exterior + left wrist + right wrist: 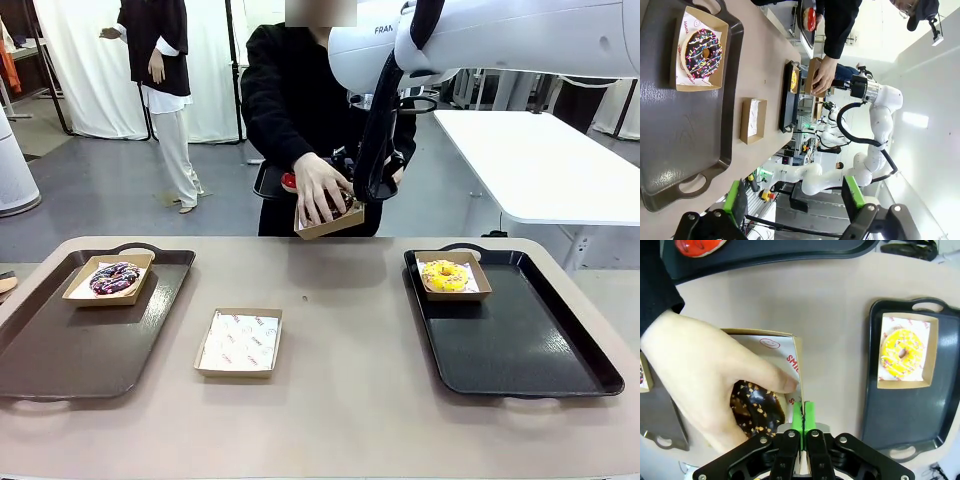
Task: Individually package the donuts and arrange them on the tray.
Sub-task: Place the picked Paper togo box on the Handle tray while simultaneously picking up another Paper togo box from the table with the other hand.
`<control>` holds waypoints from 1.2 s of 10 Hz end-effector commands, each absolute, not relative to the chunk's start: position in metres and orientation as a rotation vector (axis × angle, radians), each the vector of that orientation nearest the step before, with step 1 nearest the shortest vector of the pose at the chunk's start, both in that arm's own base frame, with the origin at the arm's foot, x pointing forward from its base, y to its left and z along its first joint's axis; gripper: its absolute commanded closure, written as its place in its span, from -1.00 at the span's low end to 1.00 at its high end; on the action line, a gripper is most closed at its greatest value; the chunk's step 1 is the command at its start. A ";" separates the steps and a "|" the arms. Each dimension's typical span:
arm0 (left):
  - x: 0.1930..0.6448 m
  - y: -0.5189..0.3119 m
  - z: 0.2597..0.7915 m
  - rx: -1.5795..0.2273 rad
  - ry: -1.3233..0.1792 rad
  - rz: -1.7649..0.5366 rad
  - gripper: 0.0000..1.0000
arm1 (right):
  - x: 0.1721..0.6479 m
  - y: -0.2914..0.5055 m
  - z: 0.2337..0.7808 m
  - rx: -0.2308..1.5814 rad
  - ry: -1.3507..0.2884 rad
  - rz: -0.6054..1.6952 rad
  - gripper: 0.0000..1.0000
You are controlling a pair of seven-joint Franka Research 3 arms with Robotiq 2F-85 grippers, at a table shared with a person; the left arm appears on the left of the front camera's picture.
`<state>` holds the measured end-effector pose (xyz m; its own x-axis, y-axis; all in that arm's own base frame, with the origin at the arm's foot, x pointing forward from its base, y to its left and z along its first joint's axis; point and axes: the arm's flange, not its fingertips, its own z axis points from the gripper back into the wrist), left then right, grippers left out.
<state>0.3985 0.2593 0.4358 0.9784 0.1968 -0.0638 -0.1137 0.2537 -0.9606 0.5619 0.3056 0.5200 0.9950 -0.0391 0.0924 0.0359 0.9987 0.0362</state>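
Left gripper (794,197): jaws wide apart, nothing between the green pads, hanging over the near end of the left tray (70,350).

Left tray: dark, on the left part of the table (340,420). 1 cardboard box (100,300) sits in its far left corner. The purple donut (115,278) with coloured sprinkles lies flat inside on printed paper.

Middle, near side: 1 empty box (236,372) on bare tabletop between the 2 trays, lined with printed paper, touching neither tray.

Middle, far side: a raised box (335,225) is held off the table at its far edge, in front of the person, and is tilted. The chocolate donut (757,407) with pale crumbs is inside it. The person's hand (705,385) reaches into this box from above, fingers spread over the donut, thumb against the inner side of the box wall.

Right gripper (803,412): pads pressed together, pinching the upper edge of that same box wall just beside the thumb. Grip is on cardboard and paper liner, not on the donut.

Behind the raised box: the red donut (288,181) lies unboxed on a far tray (790,252) at the person's side.

Right tray (530,350): dark, on the right part of the table. 1 box (455,296) in its far left corner holds the yellow donut (445,275), lying flat.

Count: 2 donuts boxed on trays, 1 in the raised box, 1 unboxed.
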 end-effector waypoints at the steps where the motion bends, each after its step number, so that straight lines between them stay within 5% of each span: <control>1: 0.398 0.260 0.437 -1.305 -0.076 0.196 -1.00 | 0.556 0.303 0.519 0.038 -0.093 -0.039 1.00; 12: 0.400 0.250 0.447 -1.224 -0.084 0.206 -1.00 | 0.553 0.289 0.526 0.019 -0.092 0.048 0.97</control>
